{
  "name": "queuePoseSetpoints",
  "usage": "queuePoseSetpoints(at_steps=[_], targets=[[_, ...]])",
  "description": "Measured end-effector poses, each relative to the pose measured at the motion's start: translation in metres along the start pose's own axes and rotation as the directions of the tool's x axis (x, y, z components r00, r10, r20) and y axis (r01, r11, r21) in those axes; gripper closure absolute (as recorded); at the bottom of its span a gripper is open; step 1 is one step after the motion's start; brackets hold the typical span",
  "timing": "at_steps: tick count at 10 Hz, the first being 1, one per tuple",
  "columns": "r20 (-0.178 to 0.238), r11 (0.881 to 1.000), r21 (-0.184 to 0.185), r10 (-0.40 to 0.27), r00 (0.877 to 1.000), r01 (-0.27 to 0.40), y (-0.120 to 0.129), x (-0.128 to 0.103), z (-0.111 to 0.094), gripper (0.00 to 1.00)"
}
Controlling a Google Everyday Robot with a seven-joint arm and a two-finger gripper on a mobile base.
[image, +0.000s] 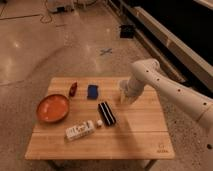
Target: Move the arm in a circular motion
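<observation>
Over the 2 o'clock part of a wooden surface (pixel 145 145), the arm (pixel 170 90), glossy white, angled in from the 3 o'clock edge of the frame and bent downward at a rounded joint. At its tip, the hand (pixel 127 98), low over the wood; whether open or closed, impossible to tell. Toward 9 o'clock, an orange bowl (pixel 52 108); near 12, a blue block (pixel 92 91) beside a small red item (pixel 73 88); at centre, a black bar (pixel 106 112); at 8, a white carton (pixel 80 130).
</observation>
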Motion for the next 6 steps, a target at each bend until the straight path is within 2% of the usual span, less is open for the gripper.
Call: queuePoseSetpoints(at_steps=[1, 3, 4, 5, 6], targets=[[0.004, 1.0, -0.003, -0.012, 1.0, 0.012, 0.002, -0.001, 0.005, 0.57], [-0.003, 1.0, -0.008, -0.002, 1.0, 0.002, 0.01, 0.001, -0.001, 0.57], [0.0, 1.0, -0.015, -0.005, 1.0, 0.005, 0.006, 0.008, -0.005, 0.57], [0.004, 0.999, -0.017, -0.037, 0.999, 0.037, -0.008, 0.021, -0.005, 0.57], [0.01, 0.999, -0.016, -0.035, 0.999, 0.035, -0.01, 0.02, -0.003, 0.57]])
